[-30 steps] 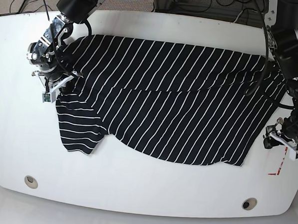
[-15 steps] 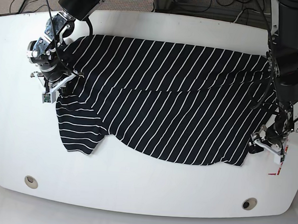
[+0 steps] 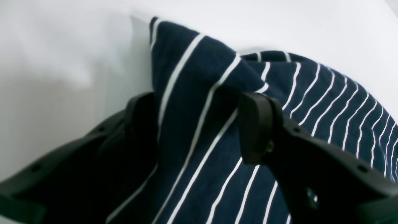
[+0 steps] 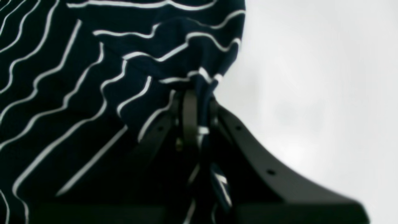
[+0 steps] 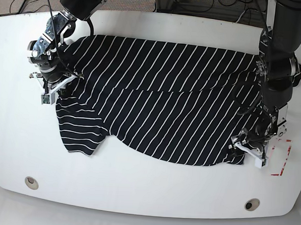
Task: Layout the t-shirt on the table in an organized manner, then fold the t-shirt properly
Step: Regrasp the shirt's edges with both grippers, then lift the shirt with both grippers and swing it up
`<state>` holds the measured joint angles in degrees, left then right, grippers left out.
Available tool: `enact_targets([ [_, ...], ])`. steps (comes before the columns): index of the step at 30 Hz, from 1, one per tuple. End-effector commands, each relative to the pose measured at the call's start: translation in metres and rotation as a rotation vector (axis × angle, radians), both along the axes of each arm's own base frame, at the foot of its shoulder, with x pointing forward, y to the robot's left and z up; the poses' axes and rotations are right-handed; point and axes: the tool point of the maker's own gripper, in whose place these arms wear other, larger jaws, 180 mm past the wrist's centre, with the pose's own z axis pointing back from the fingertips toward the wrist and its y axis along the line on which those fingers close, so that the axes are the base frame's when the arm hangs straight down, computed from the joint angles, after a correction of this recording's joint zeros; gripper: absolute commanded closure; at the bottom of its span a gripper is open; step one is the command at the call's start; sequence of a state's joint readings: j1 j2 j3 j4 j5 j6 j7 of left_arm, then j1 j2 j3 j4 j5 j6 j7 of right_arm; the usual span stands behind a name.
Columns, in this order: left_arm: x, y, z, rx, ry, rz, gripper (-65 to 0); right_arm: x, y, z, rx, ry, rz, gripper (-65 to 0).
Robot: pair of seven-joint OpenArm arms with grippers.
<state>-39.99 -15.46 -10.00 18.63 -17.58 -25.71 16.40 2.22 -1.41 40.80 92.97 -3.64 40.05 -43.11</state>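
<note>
The black t-shirt with thin white stripes lies spread but wrinkled across the white table, one sleeve toward the front left. My right gripper sits at the shirt's left edge. In the right wrist view it is shut on a bunched fold of the t-shirt. My left gripper is at the shirt's lower right corner. In the left wrist view it stands open, its fingers astride a raised corner of the t-shirt.
Two round grey grommet holes sit near the table's front edge. A red-and-white sticker lies just right of the left gripper. Cables run behind the table's far edge.
My left arm has swung in from the bare table at the right onto the shirt's lower right corner. The right gripper has stayed in place, still holding the fabric.
</note>
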Motion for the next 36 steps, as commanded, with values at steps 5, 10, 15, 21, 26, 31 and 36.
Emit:
enact_targets([
  [5, 0.014, 0.001, 0.019, 0.005, -0.047, -0.001, -28.2, 0.013, -0.004, 0.019, -0.016, -0.069, 0.0, 0.0],
  [10, 0.015, 0.002, 0.02, 0.007, -0.053, 0.002, -2.6, 0.012, -0.006, 0.019, -0.02, -0.068, 0.0, 0.0],
  [15, 0.015, 0.006, 0.021, 0.012, -0.054, 0.004, -0.4, 0.012, -0.006, 0.02, -0.022, -0.068, 0.0, 0.0],
  [21, 0.018, 0.032, 0.041, 0.054, -0.1, 0.024, 0.0, 0.011, -0.008, 0.025, -0.039, -0.079, 0.001, 0.0],
  [26, 0.009, 0.05, 0.052, 0.09, -0.11, 0.021, 0.0, 0.008, -0.002, 0.043, -0.095, -0.112, 0.036, 0.0],
  [31, -0.005, 0.075, 0.08, 0.111, -0.157, 0.042, 0.0, 0.008, 0.015, 0.06, -0.145, -0.144, 0.107, 0.0],
  [36, -0.012, 0.072, 0.122, 0.17, -0.244, 0.002, 0.0, 0.017, 0.027, 0.081, -0.181, -0.197, 0.153, 0.0],
])
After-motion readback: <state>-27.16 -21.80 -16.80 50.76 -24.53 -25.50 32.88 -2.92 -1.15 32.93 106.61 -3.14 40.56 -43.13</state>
